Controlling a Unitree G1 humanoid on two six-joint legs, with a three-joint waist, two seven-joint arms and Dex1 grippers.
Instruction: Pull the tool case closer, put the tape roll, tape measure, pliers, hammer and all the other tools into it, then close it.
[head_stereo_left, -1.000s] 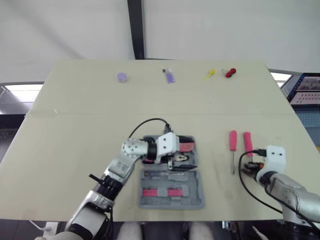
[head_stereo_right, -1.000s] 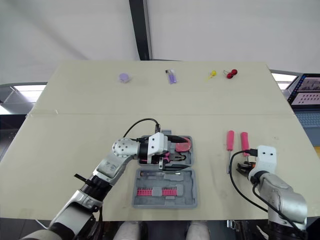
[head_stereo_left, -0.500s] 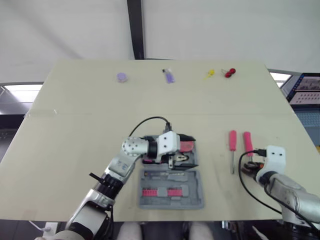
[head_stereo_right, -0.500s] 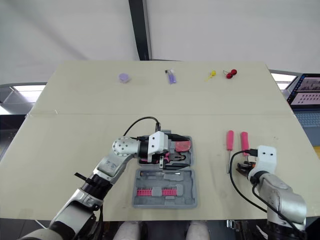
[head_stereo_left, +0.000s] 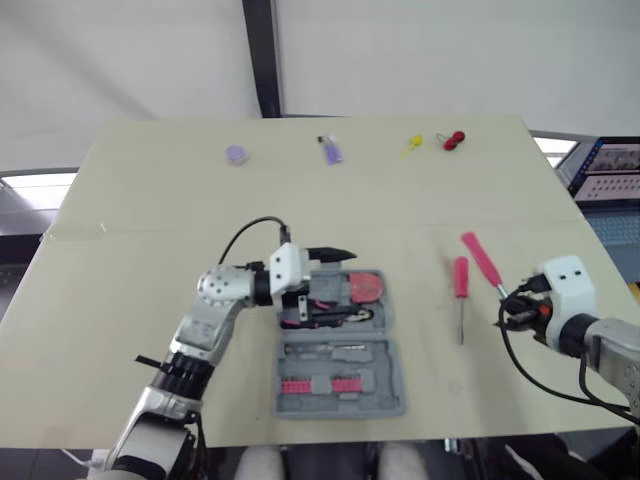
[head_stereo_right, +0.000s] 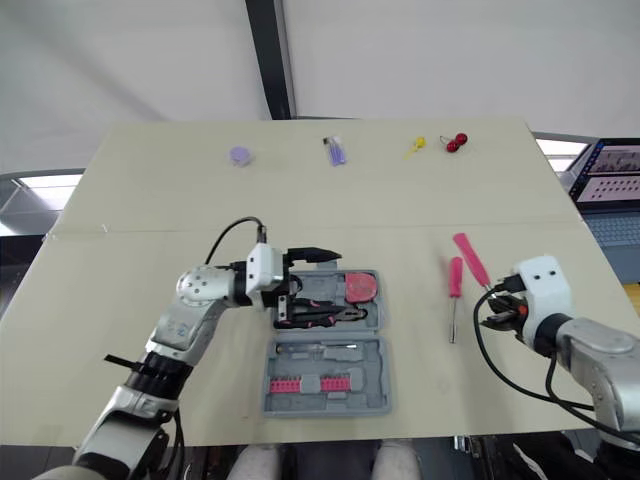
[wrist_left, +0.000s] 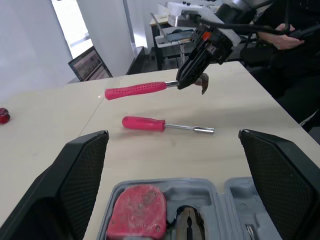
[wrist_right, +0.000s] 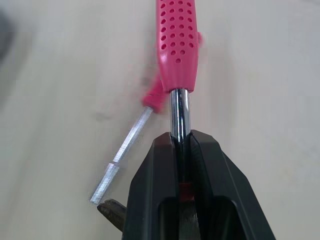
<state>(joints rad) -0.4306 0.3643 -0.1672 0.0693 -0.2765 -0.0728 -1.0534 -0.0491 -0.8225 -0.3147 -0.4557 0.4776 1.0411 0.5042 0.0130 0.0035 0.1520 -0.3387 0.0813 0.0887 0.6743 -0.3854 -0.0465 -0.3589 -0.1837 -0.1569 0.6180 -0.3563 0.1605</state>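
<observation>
The grey tool case (head_stereo_left: 393, 352) lies open at the table's near middle. A red tape measure (head_stereo_left: 362, 288) and pink-handled pliers (head_stereo_left: 330, 316) lie in its far half. My left gripper (head_stereo_left: 318, 280) hovers open over the case's far-left corner, holding nothing. To the right, my right gripper (wrist_right: 180, 145) is shut on the metal shaft of the pink-handled hammer (head_stereo_left: 480, 255). The hammer's handle slants toward the far left and seems slightly raised. A pink screwdriver (head_stereo_left: 460, 285) lies on the table just left of it.
Small items line the table's far edge: a purple disc (head_stereo_left: 235, 154), a purple piece (head_stereo_left: 332, 151), a yellow piece (head_stereo_left: 412, 146) and a red piece (head_stereo_left: 455, 139). Pink bits (head_stereo_left: 320, 385) fill the case's near half. A laptop (head_stereo_left: 610, 170) stands beyond the right edge.
My left gripper has drawn back a little leftward and up over the case. My right gripper has taken the hammer and swung its handle to a slant.
</observation>
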